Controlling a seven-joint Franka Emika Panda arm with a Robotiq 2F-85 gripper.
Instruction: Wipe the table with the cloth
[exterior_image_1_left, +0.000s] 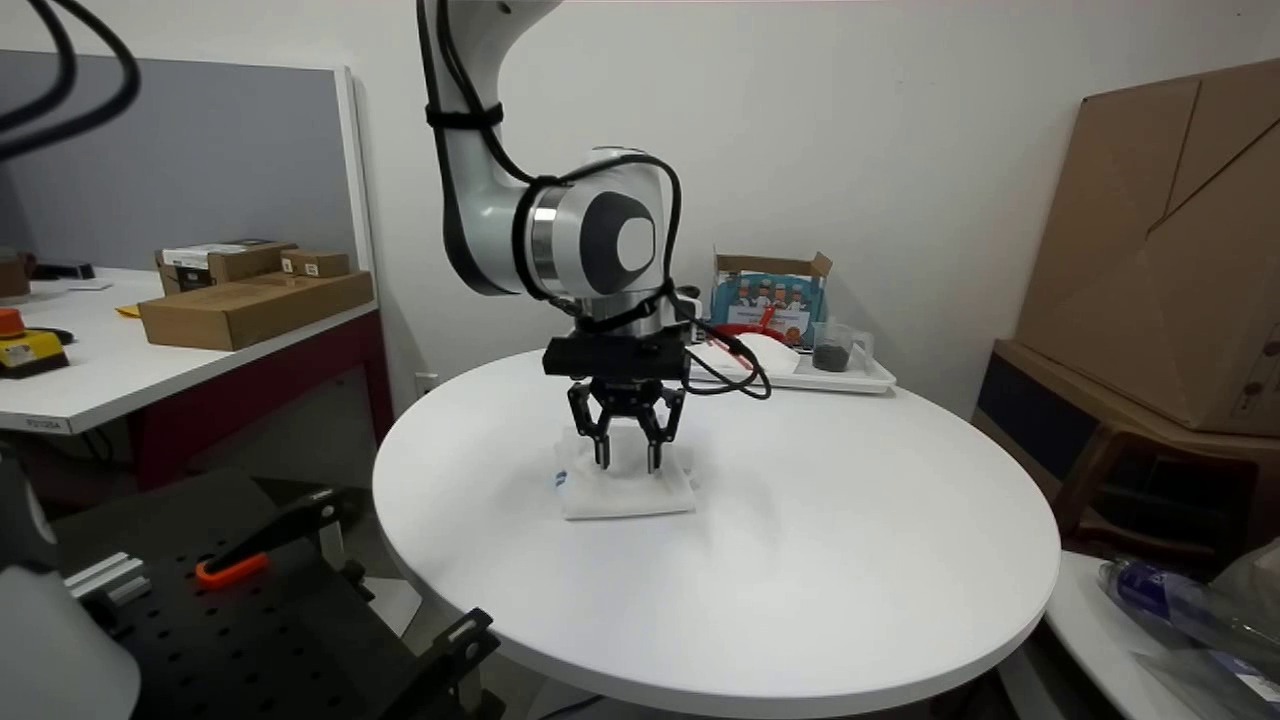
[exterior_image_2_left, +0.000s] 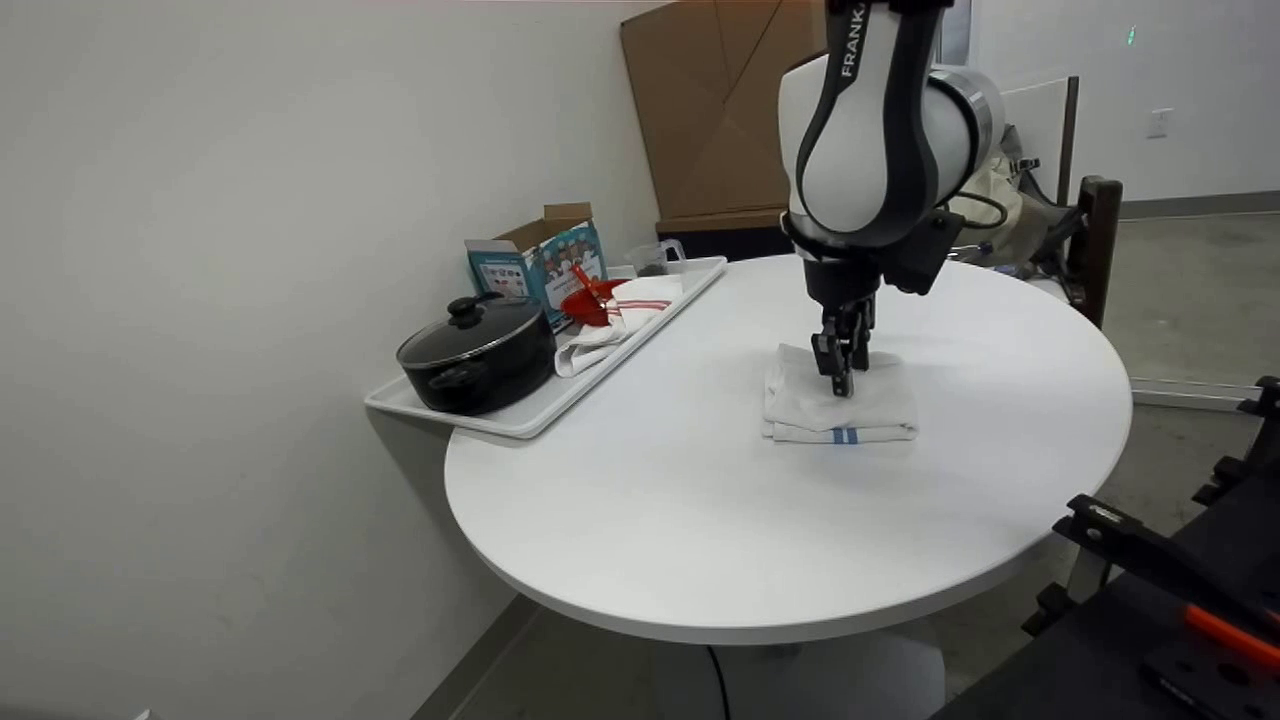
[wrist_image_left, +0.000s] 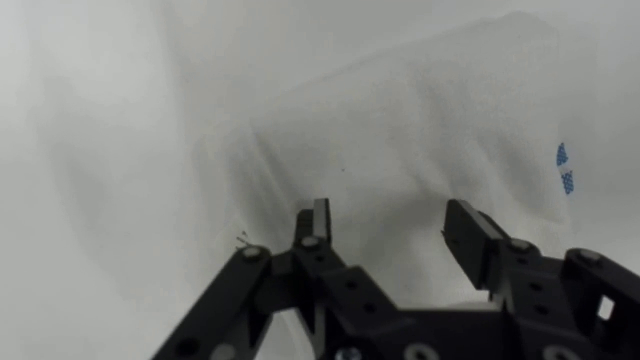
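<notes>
Currently I have the Robotiq gripper (exterior_image_1_left: 628, 460) pointing down at the folded, blue-striped white cloth (exterior_image_1_left: 630, 495), its two fingers (wrist_image_left: 467, 240) spread apart with creased cloth showing between them; I can't tell whether the tips press on it. The white cloth lies well inside the edge of the round white tabletop (exterior_image_2_left: 650, 530). Over at the edge by the wall (exterior_image_2_left: 250, 300), a white tray (exterior_image_2_left: 530, 415) holds a lidded black pot (exterior_image_2_left: 480, 350) and a red-striped towel (exterior_image_2_left: 648, 293).
</notes>
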